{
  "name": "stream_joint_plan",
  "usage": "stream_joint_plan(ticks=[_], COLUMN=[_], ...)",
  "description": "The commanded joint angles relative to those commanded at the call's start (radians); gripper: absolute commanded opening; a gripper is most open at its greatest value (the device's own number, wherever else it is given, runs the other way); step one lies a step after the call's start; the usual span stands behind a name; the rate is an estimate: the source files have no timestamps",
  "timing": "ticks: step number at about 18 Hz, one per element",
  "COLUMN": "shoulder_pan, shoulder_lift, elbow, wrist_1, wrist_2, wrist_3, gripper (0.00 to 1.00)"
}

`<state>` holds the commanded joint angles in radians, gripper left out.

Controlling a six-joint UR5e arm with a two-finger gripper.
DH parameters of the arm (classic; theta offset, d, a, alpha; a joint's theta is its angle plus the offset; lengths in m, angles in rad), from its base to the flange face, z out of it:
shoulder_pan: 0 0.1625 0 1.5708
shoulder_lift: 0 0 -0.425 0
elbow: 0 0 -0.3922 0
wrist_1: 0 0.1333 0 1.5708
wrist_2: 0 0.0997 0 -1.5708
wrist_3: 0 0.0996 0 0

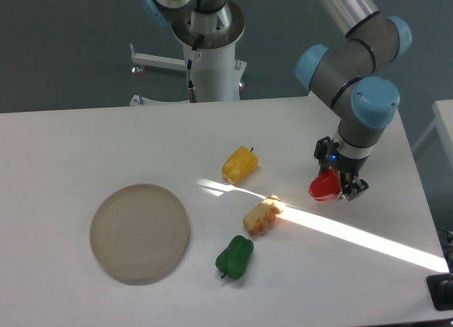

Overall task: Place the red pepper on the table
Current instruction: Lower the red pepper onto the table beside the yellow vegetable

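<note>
The red pepper [324, 188] is a small glossy bright-red toy held between the fingers of my gripper [335, 186], which is shut on it. It is at the right side of the white table [85, 143], right of the corn-like piece. Whether the pepper touches the tabletop I cannot tell. The arm's wrist hides the pepper's right side.
A yellow pepper [239, 164] lies near the middle. A pale yellow corn-like toy [262, 215] lies below it, and a green pepper [235, 256] sits nearer the front. A round beige plate [139, 232] is at the left. A bright strip of light crosses the table.
</note>
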<state>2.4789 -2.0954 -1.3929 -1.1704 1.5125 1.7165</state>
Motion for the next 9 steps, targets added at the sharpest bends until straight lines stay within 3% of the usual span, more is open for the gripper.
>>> stream_joint_plan(ticks=[9], shoulder_pan=[0.005], shoulder_lift=[-0.008], elbow=[-0.006], wrist_1=[0.003], wrist_2=[-0.002], wrist_3=[0.003], gripper=[0.56])
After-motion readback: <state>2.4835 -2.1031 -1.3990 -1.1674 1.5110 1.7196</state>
